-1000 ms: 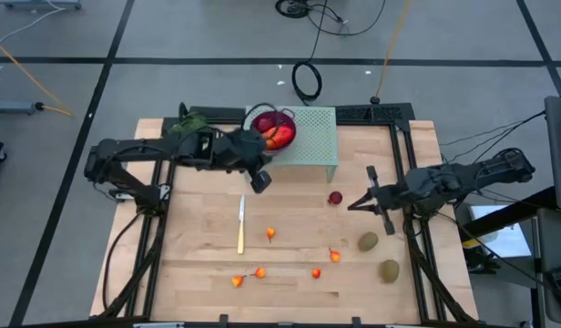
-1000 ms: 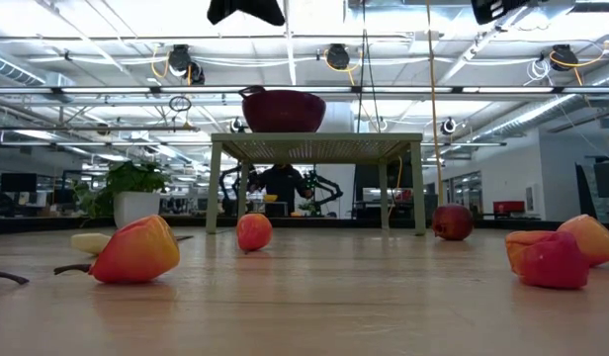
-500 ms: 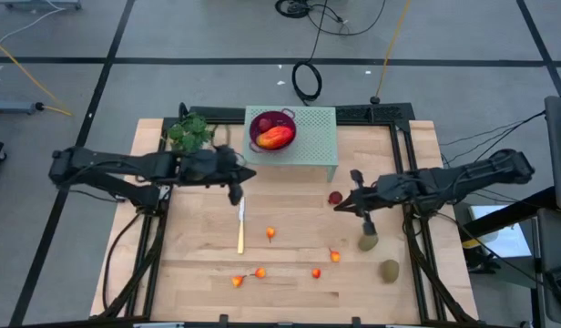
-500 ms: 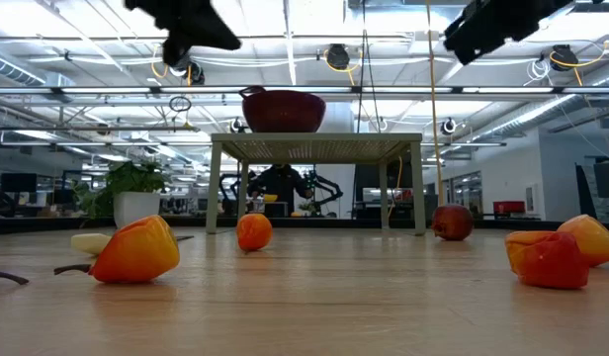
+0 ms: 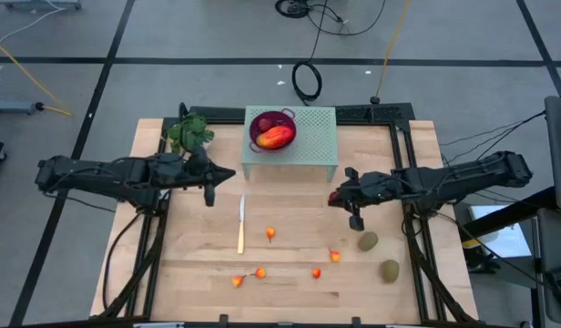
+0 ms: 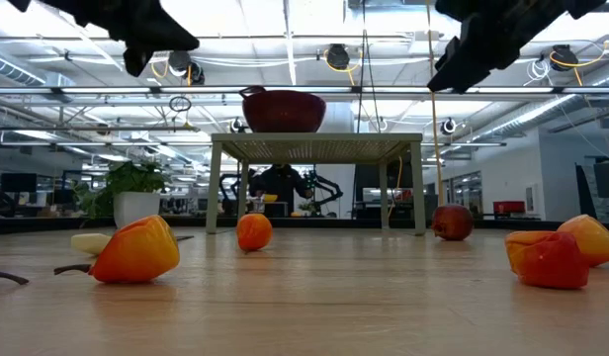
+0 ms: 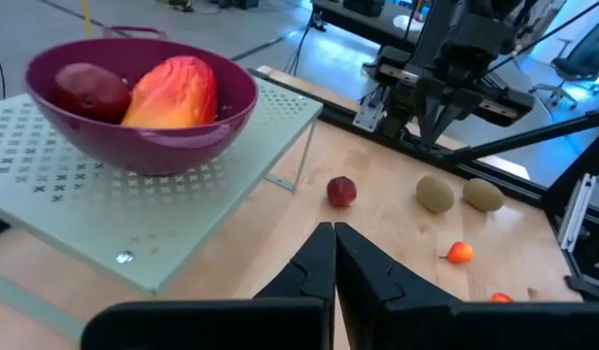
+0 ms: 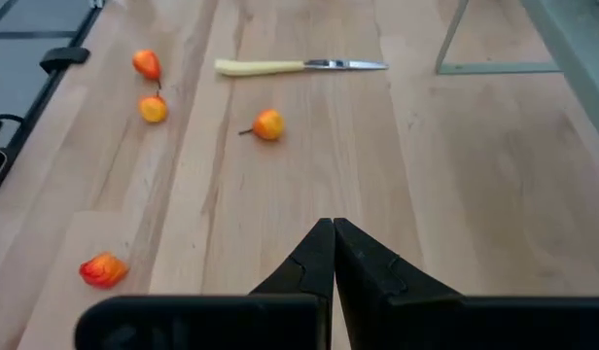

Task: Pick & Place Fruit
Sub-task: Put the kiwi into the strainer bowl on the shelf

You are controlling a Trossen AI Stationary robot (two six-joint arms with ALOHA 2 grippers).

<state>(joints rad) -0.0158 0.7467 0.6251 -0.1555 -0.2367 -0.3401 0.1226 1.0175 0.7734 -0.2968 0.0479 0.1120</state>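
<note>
The red-yellow mango [image 5: 277,138] and one dark red ball [image 7: 89,88] lie in a purple bowl [image 5: 286,120] on a green perforated stand [image 5: 315,137]. The other dark red ball [image 7: 341,191] rests on the wooden table, with my right gripper [image 5: 335,195] hovering shut above it. Two kiwi-like ovals [image 5: 368,240] [image 5: 389,270] lie near the right edge. Several tiny orange-red fruits [image 5: 270,234] [image 5: 334,255] are scattered toward the near edge. My left gripper [image 5: 228,174] is shut and in the air, left of the stand.
A yellow-handled knife [image 5: 241,223] lies in the middle of the table, left of the orange fruits. A green leafy plant [image 5: 189,132] stands at the far left corner. The stand's legs [image 7: 303,156] rise from the far middle. Bare wood lies between the knife and the right gripper.
My left gripper has drawn away from the bowl toward the table's left edge, uncovering the mango and ball inside it. My right gripper has moved toward the table's left and down, coming over the dark red ball on the table.
</note>
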